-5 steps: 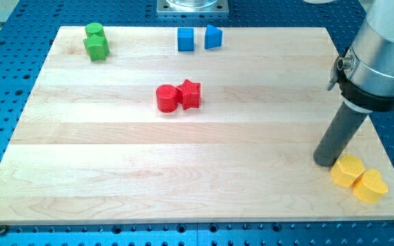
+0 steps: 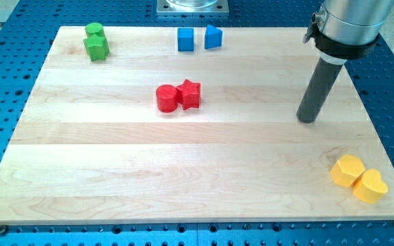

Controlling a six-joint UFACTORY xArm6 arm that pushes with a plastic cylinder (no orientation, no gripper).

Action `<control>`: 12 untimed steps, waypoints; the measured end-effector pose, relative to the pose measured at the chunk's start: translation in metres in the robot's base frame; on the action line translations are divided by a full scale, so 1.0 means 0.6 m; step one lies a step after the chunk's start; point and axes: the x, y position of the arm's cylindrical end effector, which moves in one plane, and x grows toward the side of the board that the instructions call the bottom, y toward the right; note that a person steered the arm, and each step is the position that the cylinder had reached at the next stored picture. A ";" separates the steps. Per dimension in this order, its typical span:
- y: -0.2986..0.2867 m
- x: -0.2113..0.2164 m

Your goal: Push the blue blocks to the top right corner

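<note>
Blue blocks are what I am after, and both are sitting far off at the view's top edge. Nearest the view's bottom right, the yellow hexagon block (image 2: 348,170) and yellow heart block (image 2: 370,186) are lying touching. My tip (image 2: 308,119) is resting on bare wood at mid right, holding nothing, well apart from everything. Further back, the red cylinder (image 2: 166,98) is touching the red star (image 2: 190,94). Farthest, the blue cube (image 2: 185,39) and blue wedge-like block (image 2: 213,36) are standing just apart; a push from below risks sliding them off the board's top edge (image 2: 265,28)
</note>
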 end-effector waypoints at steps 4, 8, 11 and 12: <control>-0.462 -0.200; -0.552 -0.264; -0.442 -0.354; -0.357 -0.362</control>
